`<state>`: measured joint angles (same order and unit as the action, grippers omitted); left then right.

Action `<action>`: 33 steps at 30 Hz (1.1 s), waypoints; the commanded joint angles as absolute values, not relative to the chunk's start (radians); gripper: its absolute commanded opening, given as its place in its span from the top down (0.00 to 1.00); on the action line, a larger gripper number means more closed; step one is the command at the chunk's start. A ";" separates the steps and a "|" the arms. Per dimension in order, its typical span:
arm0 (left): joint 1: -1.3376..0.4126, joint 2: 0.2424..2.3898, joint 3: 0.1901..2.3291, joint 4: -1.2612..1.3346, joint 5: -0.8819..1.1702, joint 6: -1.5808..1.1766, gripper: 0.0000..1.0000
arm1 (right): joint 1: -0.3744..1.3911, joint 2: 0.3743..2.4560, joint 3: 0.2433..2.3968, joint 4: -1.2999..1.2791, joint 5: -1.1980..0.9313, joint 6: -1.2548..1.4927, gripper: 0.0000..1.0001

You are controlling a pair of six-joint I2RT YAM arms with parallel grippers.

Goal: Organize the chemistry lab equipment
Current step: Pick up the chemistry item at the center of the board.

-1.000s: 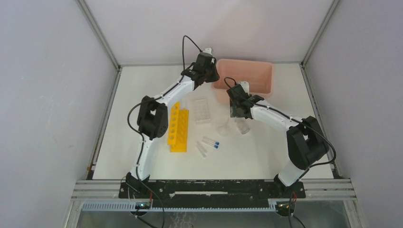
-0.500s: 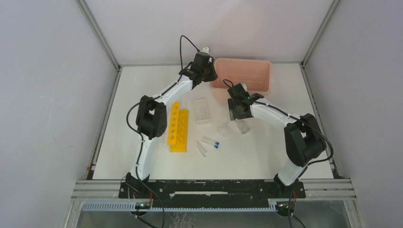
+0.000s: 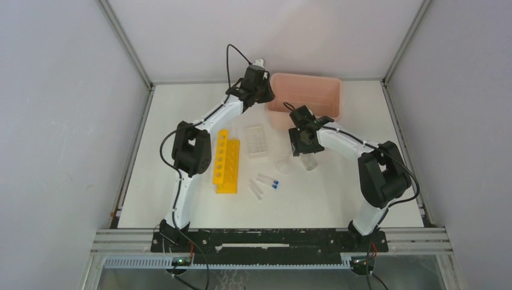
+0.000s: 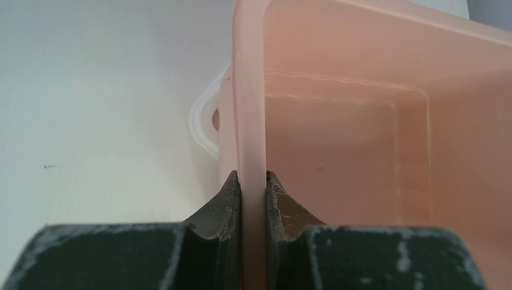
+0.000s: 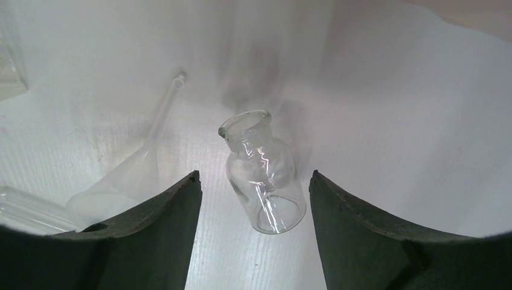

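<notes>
The left tool point(image 4: 252, 178) is closed tight on the pink bin point(image 4: 247, 90). Its two fingers pinch the bin's thin side wall just below the rim, one outside and one inside, at the corner nearest the arm. The right tool point(image 5: 253, 176) stands wide, its fingers spread and holding nothing. It hangs over a small clear glass bottle point(image 5: 265, 181), which sits on the white tabletop point(image 3: 338, 193) in the gap between the fingers and touches neither. A clear funnel point(image 5: 130, 175) lies on its side just left of the bottle. From above, the bottle and funnel lie in front of the bin. The clear gridded rack point(image 3: 256, 141) is to their left, with the long yellow rack point(image 3: 226, 162) beside it. A few blue-capped tubes point(image 3: 267, 180) lie loose nearer the arm bases.
</notes>
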<state>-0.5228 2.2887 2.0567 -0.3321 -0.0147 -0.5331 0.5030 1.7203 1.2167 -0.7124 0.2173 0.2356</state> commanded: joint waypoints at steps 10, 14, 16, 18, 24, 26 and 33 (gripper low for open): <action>-0.491 2.228 2.048 -0.357 -0.048 -0.535 1.00 | 0.492 1.775 1.233 -0.773 0.182 0.220 0.26; -0.488 2.242 2.058 -0.370 -0.077 -0.537 1.00 | 0.501 1.775 1.215 -0.771 0.180 0.228 0.26; -0.487 2.250 2.068 -0.380 -0.084 -0.536 1.00 | 0.504 1.770 1.207 -0.771 0.182 0.231 0.26; -0.486 2.252 2.072 -0.388 -0.089 -0.534 1.00 | 0.505 1.761 1.198 -0.774 0.184 0.237 0.26; -0.485 2.255 2.069 -0.386 -0.074 -0.537 1.00 | 0.514 1.703 1.148 -0.769 0.204 0.262 0.26; -0.485 2.256 2.068 -0.387 -0.073 -0.537 1.00 | 0.517 1.681 1.130 -0.762 0.210 0.272 0.26; -0.485 2.251 2.054 -0.384 -0.063 -0.541 1.00 | 0.531 1.689 1.072 -0.742 0.203 0.294 0.26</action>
